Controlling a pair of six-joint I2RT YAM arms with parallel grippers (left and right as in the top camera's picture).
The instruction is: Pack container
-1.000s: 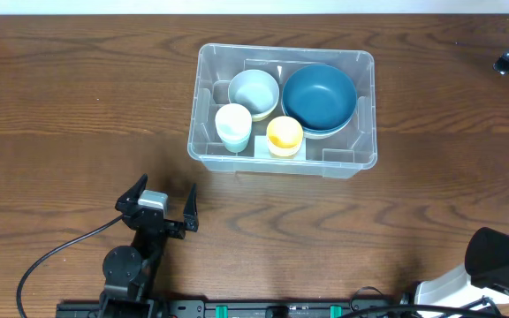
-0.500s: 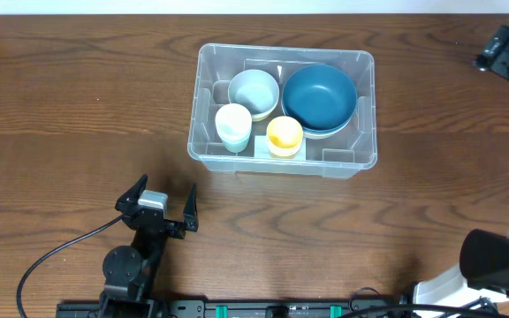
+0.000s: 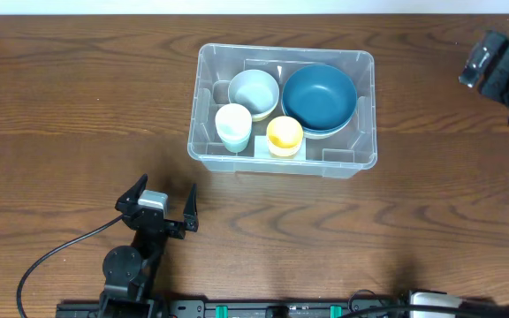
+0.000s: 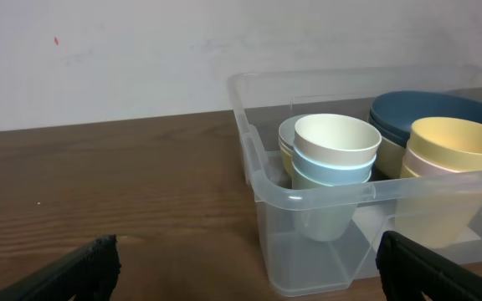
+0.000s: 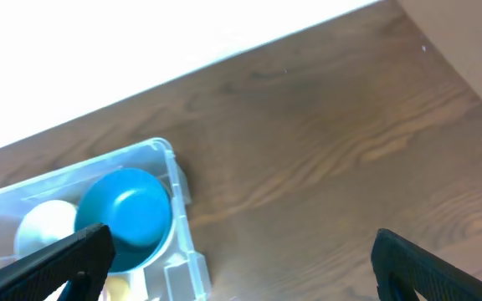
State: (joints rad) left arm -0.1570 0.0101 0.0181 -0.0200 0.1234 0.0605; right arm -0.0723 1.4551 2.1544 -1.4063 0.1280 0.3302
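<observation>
Container (image 3: 366,108) ahead of left gripper (image 3: 163,193), near; low and left of raised right gripper (image 5: 241,263) | both jaws wide open, holding nothing | teal bowl (image 3: 319,95) and cups nested inside | risk: a low reach clips the rim, bin skids, stacks topple

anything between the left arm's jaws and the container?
Nothing. The overhead view shows only bare wooden table between the left gripper, jaws open, and the near wall of the container. The left wrist view agrees.
</observation>
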